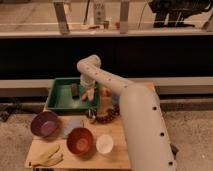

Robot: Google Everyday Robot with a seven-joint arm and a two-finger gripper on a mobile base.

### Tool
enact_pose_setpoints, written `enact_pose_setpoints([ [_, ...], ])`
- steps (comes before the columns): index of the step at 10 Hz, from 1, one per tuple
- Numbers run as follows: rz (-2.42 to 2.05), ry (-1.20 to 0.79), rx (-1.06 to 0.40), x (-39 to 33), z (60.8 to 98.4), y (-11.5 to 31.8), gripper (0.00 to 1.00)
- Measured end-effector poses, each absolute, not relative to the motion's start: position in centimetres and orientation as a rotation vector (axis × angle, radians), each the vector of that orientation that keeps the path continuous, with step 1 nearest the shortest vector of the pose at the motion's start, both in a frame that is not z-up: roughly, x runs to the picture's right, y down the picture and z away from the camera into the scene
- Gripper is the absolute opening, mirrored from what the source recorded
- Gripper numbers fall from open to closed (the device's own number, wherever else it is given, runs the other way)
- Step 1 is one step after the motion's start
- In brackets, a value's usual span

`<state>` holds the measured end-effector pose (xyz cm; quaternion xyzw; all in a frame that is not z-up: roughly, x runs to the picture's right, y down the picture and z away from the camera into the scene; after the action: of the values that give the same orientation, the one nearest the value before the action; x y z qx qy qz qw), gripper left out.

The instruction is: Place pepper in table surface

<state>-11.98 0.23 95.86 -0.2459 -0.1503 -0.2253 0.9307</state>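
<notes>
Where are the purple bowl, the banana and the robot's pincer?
purple bowl [45, 124]: camera view, on its inside.
banana [47, 157]: camera view, on its middle.
pincer [88, 94]: camera view, on its tip, over the right side of the green tray [62, 98].

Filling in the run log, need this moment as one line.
task: place pepper | end effector: over right end of green tray | pepper: still in green tray, not yet on table surface
</notes>
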Motion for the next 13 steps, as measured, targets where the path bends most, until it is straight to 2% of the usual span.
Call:
enact_pose_setpoints([
  [7, -0.479, -0.328, -0.520, -11.9, 99.4, 0.1, 0.80],
  [13, -0.474, -0.342, -0.529, -11.4, 100.7, -0.3, 0.80],
])
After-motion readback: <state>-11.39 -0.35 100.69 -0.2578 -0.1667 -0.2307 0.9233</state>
